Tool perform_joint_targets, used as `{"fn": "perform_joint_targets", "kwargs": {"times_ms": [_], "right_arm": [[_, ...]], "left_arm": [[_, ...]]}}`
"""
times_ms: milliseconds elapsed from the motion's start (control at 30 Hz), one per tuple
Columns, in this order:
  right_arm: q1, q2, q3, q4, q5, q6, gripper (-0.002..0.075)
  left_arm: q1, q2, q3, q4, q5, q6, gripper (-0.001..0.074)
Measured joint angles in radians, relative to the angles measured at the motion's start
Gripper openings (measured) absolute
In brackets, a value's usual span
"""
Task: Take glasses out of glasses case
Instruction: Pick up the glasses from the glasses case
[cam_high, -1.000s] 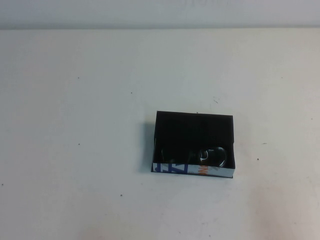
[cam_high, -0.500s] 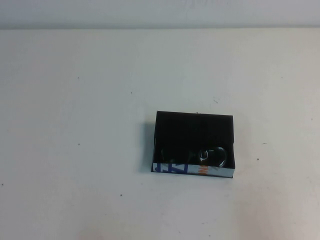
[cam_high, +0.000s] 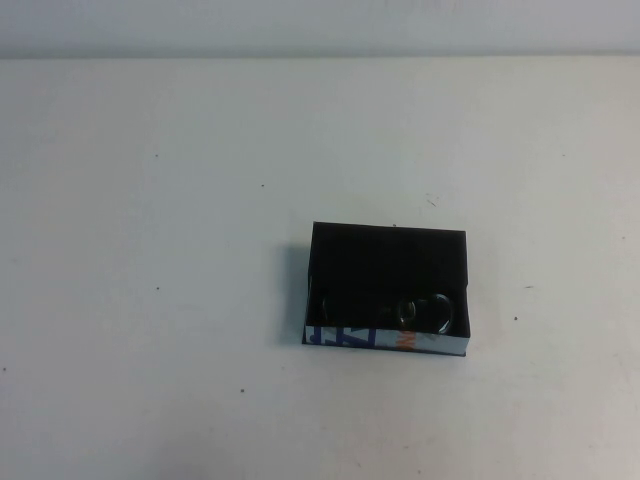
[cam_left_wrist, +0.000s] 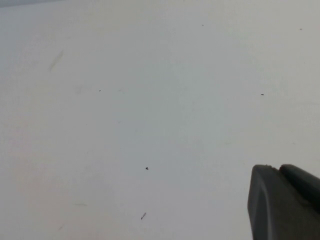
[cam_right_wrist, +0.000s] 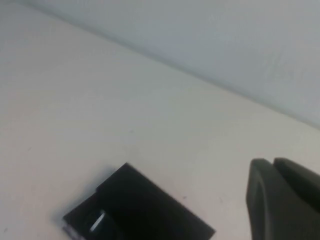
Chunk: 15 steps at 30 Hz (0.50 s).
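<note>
While neither arm shows in the high view, each wrist view catches a dark part of its own claw: the left claw (cam_left_wrist: 285, 202) hangs over bare white bench (cam_high: 150, 250), the right claw (cam_right_wrist: 282, 197) hangs back from the box. Each claw is together.

The rectangular black glasses case with one white, blue-and-orange printed side (cam_high: 387, 290) lies ahead of the right claw and below it, and does not show from the left wrist at all. So judge the right arm the nearer.

Inside, against the printed wall, lie the dark thick-framed plastic glasses (cam_high: 425, 311), their long axis along that wall.

Count one case, one pair of glasses.
</note>
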Motion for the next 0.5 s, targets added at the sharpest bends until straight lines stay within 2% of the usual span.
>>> {"fn": "perform_joint_targets", "kwargs": {"times_ms": [233,500], "right_arm": [[0.031,0.328,-0.297,-0.038,0.379,-0.12,-0.0018],[0.2,0.629,-0.521,-0.2,0.515,-0.106,-0.0018]], "left_arm": [[0.0,0.0,0.0,0.0,0.0,0.0,-0.0005],[0.0,0.0,0.0,0.0,0.0,0.0,-0.0004]]}}
